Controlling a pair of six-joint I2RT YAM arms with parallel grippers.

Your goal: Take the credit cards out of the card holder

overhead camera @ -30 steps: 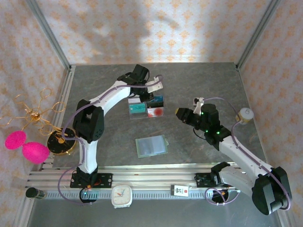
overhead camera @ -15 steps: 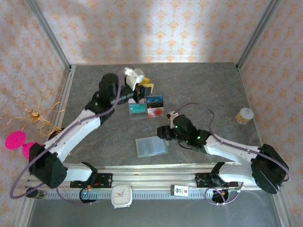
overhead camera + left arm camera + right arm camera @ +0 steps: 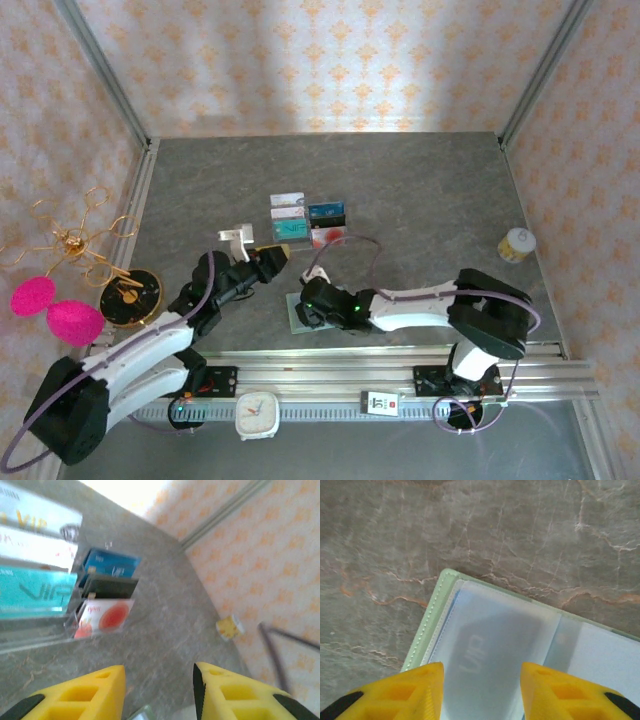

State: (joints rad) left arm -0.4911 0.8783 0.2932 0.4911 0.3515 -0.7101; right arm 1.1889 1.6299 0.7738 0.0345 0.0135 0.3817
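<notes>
1 wallet [image 3: 427, 630], open flat on the table [image 3: 420, 180], clear sleeves up. 1 blue card [image 3: 490, 655] inside it under the left sleeve, "VIP" lettering readable through the plastic. A 2nd, paler pocket beside that one, contents unclear.

Right claw [image 3: 480, 690] directly over that sleeve, its 2 yellow fingers parted at a middling gap with nothing pinched between them. Touching the sleeve or just above it: cannot tell.

From the top, right claw [image 3: 306, 300] over most of the wallet [image 3: 294, 320], with a green edge at the wallet's left. Lettering too small to read from there.

Left claw [image 3: 276, 256] just beyond the wallet's far-left corner and apart from it. In the left wrist view, left claw [image 3: 159, 690] parted and empty above bare table.

Beyond the wallet, 6 other cards [image 3: 290, 228] in a clear stand [image 3: 35, 630]: 2 white, teal, dark blue, black, red-and-white. Blurred but large in the left wrist view.

1 yellow jar [image 3: 517, 243] well to the wallet's right. 1 white clock [image 3: 257, 415] nearer than the wallet.
</notes>
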